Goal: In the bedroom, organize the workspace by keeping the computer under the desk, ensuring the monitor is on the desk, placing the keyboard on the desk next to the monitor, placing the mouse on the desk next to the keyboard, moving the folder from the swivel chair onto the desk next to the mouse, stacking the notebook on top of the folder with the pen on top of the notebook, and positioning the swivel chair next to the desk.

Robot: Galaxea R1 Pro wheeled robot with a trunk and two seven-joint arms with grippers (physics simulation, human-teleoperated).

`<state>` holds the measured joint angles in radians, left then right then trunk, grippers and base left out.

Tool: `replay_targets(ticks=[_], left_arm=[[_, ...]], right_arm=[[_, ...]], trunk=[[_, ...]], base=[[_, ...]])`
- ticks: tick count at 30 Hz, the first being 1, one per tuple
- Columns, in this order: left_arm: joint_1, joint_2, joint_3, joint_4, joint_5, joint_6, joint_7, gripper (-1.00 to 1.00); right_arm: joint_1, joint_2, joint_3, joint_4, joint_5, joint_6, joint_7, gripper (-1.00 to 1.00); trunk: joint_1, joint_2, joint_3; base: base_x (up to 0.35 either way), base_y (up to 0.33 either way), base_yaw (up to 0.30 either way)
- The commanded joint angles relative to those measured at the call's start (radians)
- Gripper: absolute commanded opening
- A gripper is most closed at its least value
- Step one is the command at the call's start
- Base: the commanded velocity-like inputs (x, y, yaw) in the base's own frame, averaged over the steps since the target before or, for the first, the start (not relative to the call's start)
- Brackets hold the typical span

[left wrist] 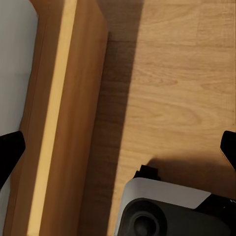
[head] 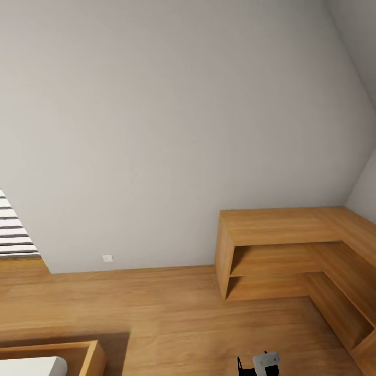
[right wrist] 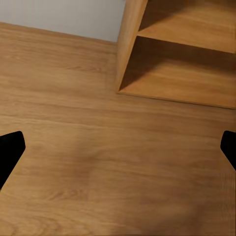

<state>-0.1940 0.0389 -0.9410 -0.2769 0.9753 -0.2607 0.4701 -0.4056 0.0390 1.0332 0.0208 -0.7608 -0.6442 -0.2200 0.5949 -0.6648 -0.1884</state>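
Transit | both jaws spread apart, empty, over plank floor [right wrist: 98, 162] | oak shelf unit [head: 292, 250] seen far right | task's things unsighted; folder judged light, thin, best pinched at an edge.

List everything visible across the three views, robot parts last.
Wall: 1, pale grey, sloped, fills the upper head view.
Wall socket: 1, white, low on the wall just above the floor.
Floor: 1, light wood planks, across the lower head view.
Shelf unit: 1, oak, L-shaped with open shelves, in the right corner.
Wooden frame: 1, oak, bottom left of the head view, white surface inside it.
Striped panel: 1, white and dark stripes, left edge.
Left gripper: 1, black fingertips wide apart, nothing between them.
Right gripper: 1, black fingertips wide apart, over bare floor.
Robot body part: 1, white and black, bottom edge of the head view.
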Motion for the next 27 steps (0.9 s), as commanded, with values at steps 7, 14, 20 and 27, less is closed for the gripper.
replay_targets(ticks=[7,14,20,27], left_arm=[[-0.001,0.001,-0.009,-0.002,0.009,-0.003,0.005,1.0],[-0.001,0.001,-0.008,-0.002,0.01,-0.004,0.006,1.0],[-0.001,0.001,-0.006,-0.002,0.013,-0.005,0.007,1.0],[-0.001,0.001,-0.005,-0.002,0.015,-0.005,0.007,1.0]], right_arm=[[-0.001,0.001,0.009,0.002,0.0,-0.002,-0.006,1.0],[0.002,0.01,0.01,0.002,-0.001,0.001,-0.008,1.0],[0.008,0.012,0.004,-0.004,-0.009,0.003,-0.007,1.0],[0.008,0.016,0.007,-0.004,-0.009,0.002,-0.005,1.0]], trunk=[[0.001,-0.001,-0.002],[0.001,-0.001,-0.002],[0.001,-0.001,-0.002],[0.001,-0.001,-0.002]], base=[[0.238,-0.018,0.0],[0.096,-0.049,0.0],[0.008,-0.004,0.0],[0.001,0.0,-0.153]])
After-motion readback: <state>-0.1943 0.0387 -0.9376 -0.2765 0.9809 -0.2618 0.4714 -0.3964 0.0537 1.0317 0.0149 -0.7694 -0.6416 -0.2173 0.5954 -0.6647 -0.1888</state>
